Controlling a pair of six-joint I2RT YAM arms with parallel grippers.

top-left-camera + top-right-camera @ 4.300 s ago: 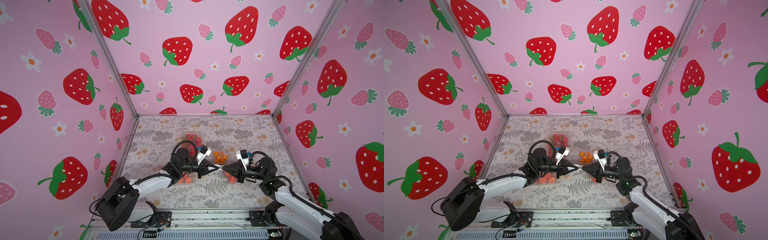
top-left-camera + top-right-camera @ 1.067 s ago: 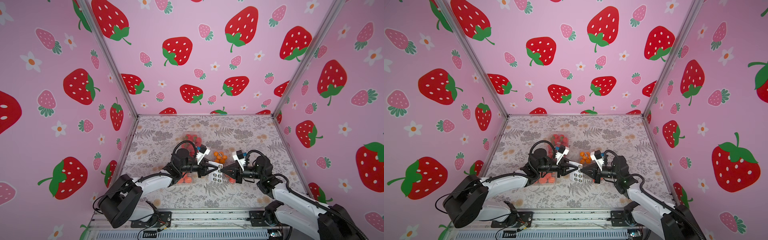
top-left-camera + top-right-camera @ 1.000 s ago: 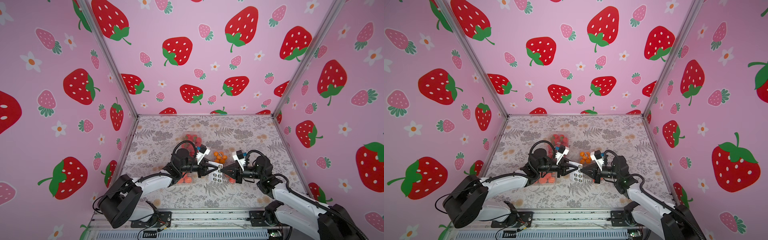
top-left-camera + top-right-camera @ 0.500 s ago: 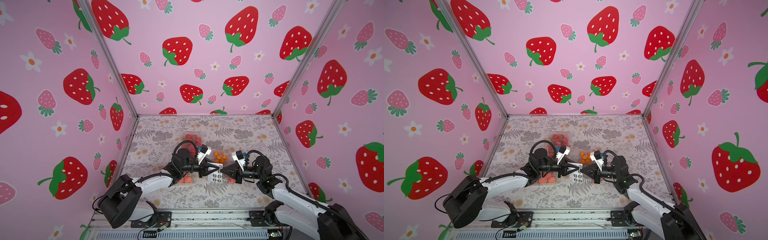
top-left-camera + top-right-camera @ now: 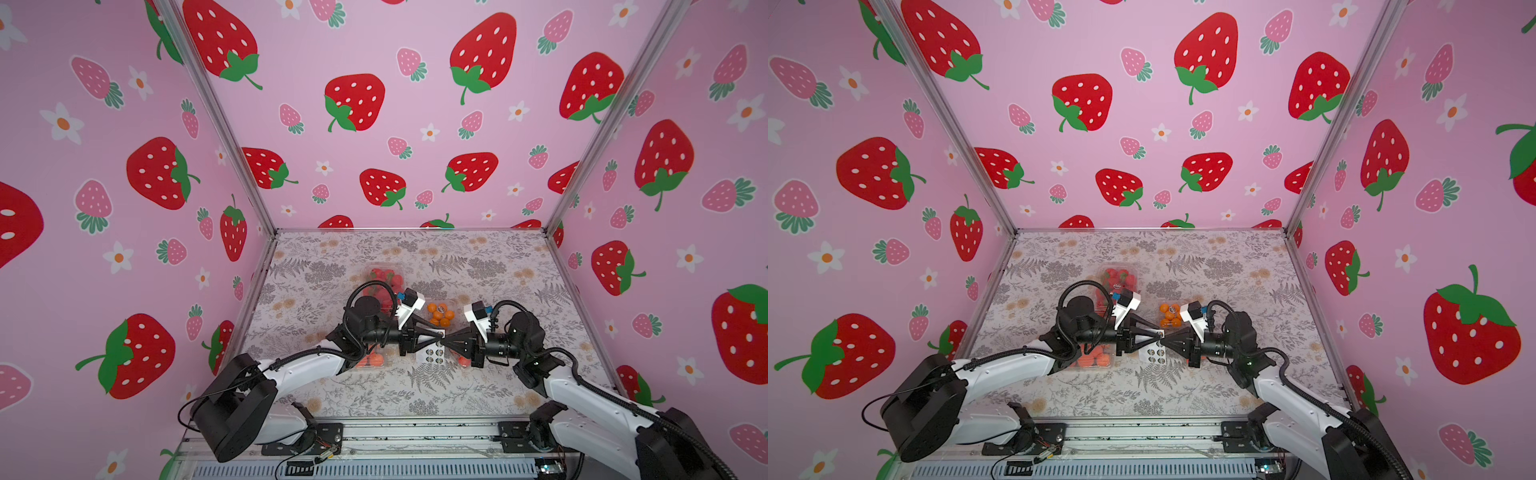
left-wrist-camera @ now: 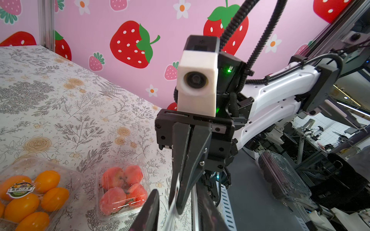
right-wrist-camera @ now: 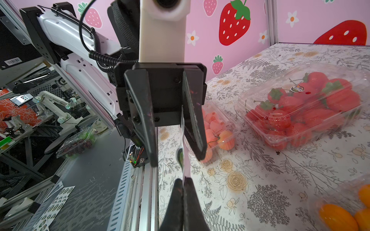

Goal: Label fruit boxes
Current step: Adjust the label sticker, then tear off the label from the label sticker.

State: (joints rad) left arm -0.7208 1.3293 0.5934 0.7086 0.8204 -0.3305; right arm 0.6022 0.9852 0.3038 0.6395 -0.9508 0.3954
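Our right gripper [image 5: 445, 342] is pinching the sticker sheet [image 5: 434, 355]; our left gripper [image 5: 439, 333] is hanging partly open around it.
Strawberry box [image 5: 383, 276] and orange box [image 5: 441, 314] are sitting behind it, big peach box [image 5: 371, 360] and small peach box [image 5: 464, 361] beside it.

You have open mat [image 5: 415, 249] behind strawberry punnet [image 5: 384, 280] and orange punnet [image 5: 441, 314]. Centre blocked: left gripper [image 5: 439, 336], right gripper [image 5: 446, 341] tip to tip, sticker sheet [image 5: 434, 355] between, large peach punnet [image 5: 371, 360] and small peach punnet [image 5: 463, 361] underneath.

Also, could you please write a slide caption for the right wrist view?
The right gripper pinches the sticker sheet edge-on while the open left gripper faces it.
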